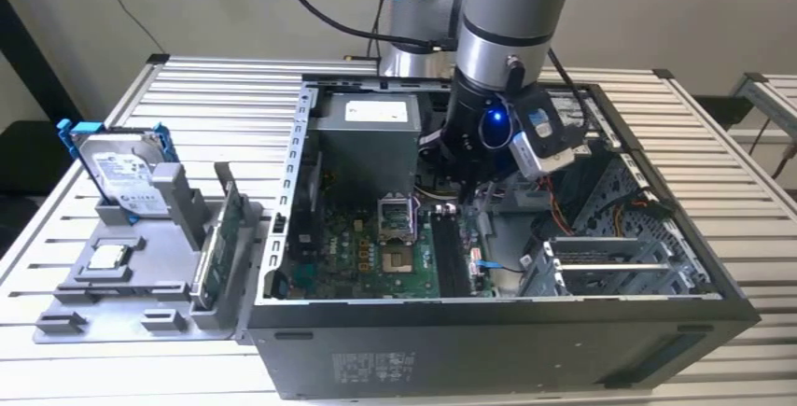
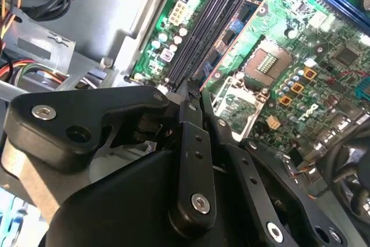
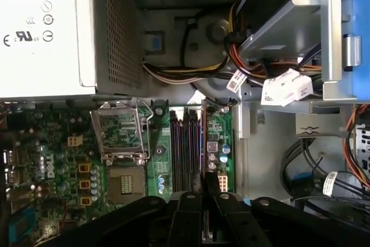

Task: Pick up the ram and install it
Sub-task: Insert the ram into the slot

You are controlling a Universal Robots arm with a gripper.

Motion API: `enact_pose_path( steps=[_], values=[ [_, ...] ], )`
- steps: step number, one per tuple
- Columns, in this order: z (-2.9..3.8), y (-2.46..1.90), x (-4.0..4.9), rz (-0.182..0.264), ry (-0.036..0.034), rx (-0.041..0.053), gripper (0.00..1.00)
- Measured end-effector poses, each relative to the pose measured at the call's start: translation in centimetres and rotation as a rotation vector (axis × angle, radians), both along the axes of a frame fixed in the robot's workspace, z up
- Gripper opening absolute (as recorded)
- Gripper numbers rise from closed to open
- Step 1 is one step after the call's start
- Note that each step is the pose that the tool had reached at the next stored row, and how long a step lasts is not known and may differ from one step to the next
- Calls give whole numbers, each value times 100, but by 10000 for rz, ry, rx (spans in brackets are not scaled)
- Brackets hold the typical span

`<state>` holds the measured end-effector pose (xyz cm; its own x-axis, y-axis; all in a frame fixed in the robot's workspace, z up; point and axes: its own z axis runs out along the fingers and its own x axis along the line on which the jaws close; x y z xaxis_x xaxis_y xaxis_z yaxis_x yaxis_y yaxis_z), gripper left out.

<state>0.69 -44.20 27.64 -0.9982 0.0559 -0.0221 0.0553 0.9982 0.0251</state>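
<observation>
The claw (image 2: 195, 92) pinches one ram (image 2: 231, 36) between its two black fingers (image 2: 191, 143). The ram is thin, flat and dark, and it pokes straight out past the fingertips. Just beside it lie long black slots (image 2: 199, 33) on the bumpy green board (image 2: 324, 56), near one shiny square socket (image 2: 267, 62).
</observation>
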Motion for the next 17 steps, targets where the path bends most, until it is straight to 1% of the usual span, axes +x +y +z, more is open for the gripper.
enact_pose_path(
  steps=[4, 7, 9, 13, 17],
  values=[
    [-74, 0, 0, 0, 0, 0, 14],
    [-126, -1, 0, 0, 0, -17, 14],
    [-149, -9, 0, -1, 0, -17, 14],
    [-206, -9, 1, 0, -3, -40, 14],
    [-266, -14, 2, 6, -4, -40, 14]
  ],
)
